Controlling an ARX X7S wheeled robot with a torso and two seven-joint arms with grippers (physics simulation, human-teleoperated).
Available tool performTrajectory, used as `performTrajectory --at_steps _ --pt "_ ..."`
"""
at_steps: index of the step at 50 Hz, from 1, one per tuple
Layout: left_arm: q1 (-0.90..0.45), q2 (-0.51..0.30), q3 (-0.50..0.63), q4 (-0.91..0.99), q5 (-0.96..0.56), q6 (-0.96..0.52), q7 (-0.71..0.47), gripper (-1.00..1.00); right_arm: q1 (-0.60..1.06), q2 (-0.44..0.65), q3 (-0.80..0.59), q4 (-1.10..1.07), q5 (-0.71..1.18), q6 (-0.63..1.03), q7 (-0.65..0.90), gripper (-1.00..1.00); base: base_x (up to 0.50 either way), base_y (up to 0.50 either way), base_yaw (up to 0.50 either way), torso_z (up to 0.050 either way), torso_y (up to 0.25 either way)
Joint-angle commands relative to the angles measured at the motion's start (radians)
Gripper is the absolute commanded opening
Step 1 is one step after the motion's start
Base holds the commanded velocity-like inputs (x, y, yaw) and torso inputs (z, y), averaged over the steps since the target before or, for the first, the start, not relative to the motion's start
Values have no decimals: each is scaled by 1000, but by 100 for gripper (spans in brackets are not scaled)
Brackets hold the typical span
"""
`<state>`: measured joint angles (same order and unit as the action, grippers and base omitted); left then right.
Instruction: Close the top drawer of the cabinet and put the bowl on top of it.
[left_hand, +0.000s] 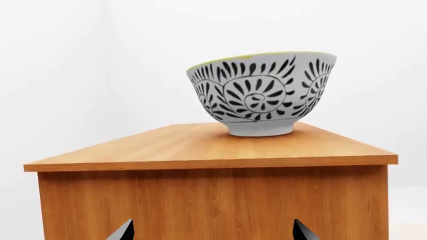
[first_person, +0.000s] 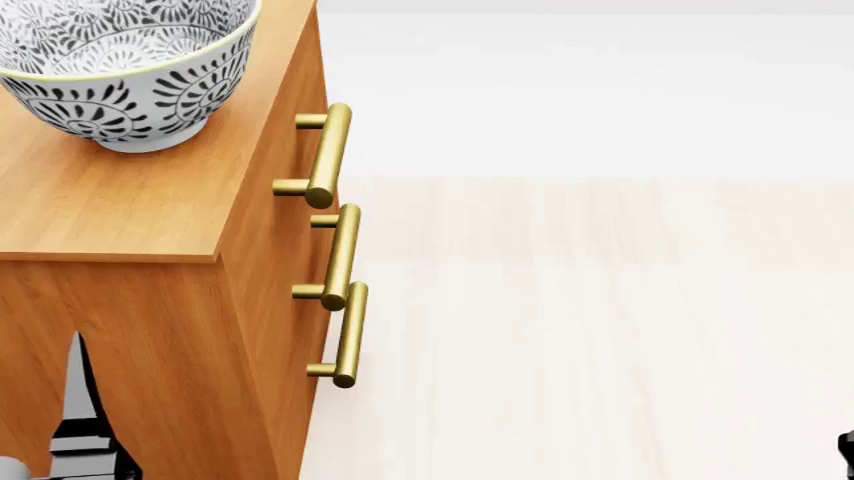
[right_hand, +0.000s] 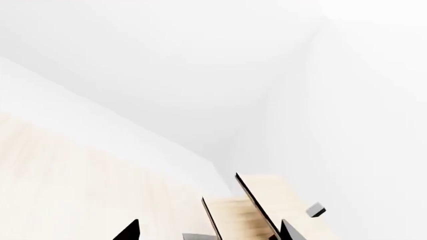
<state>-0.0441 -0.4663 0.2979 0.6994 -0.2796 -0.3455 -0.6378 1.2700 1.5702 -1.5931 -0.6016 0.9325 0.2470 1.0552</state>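
Observation:
The bowl (left_hand: 261, 92), white-grey with a dark leafy pattern, stands upright on the flat top of the orange-brown cabinet (left_hand: 213, 200). In the head view the bowl (first_person: 127, 70) sits at the back left of the cabinet top (first_person: 120, 200). The top drawer (first_person: 287, 150) lies flush with the cabinet front, its brass handle (first_person: 327, 155) in line with the two lower handles. My left gripper (left_hand: 213, 232) is open and empty, low beside the cabinet's side wall and below the bowl. My right gripper (right_hand: 210, 232) is open and empty, away from the cabinet.
Pale wood floor (first_person: 587, 320) spreads to the right of the cabinet. Two lower drawer handles (first_person: 340, 255) stick out from the front. Slanted light-wood panels (right_hand: 247, 210) lie beyond the right gripper. White walls stand behind.

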Motion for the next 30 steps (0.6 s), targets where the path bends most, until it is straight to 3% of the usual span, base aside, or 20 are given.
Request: performTrajectory --at_steps 1,17,30 --pt "0 -2 2 13 0 -8 -6 100 -18 1 -15 0 -8 -33 27 100 0 0 0 0 0" --pt "31 -26 -31 83 -5 -9 -31 100 13 1 22 -107 -26 -25 62 100 0 0 0 0 0" --pt "66 -56 -66 185 1 -25 -64 100 117 1 132 -310 61 134 128 100 0 0 0 0 0"
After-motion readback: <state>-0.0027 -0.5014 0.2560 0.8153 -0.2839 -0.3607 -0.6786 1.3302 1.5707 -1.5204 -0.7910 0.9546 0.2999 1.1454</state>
